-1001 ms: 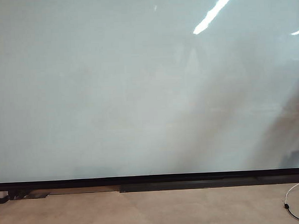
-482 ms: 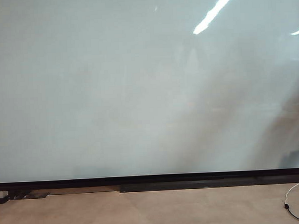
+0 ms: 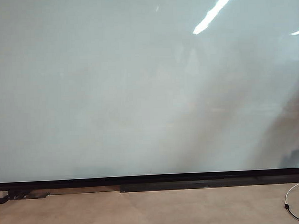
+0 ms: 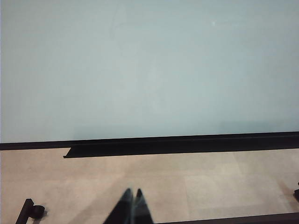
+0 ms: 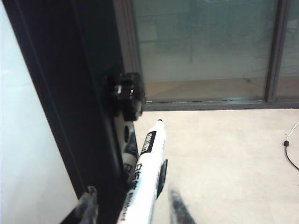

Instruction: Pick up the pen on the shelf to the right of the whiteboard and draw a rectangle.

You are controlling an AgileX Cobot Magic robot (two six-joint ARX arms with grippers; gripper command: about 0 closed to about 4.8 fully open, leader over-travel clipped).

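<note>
White pen (image 5: 145,182) lies between the right gripper (image 5: 133,205) jaws, parted, not yet touching.

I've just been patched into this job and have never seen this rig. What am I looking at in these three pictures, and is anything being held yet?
This is a two-armed robot, each arm ending in a two-finger gripper, facing a big whiteboard.

The exterior view comes from a fixed camera. It shows only the blank board, its black frame and the floor; no arm appears and no rectangle is drawn.

The left wrist view looks from the left arm at the board's lower edge. The left gripper shows as two dark fingertips pressed together, holding nothing.

The right wrist view looks from the right arm along the board's right edge. A white pen lies between the fingers of the right gripper, beside a black bracket. The fingers stand apart on either side; a firm grip is not evident.
</note>
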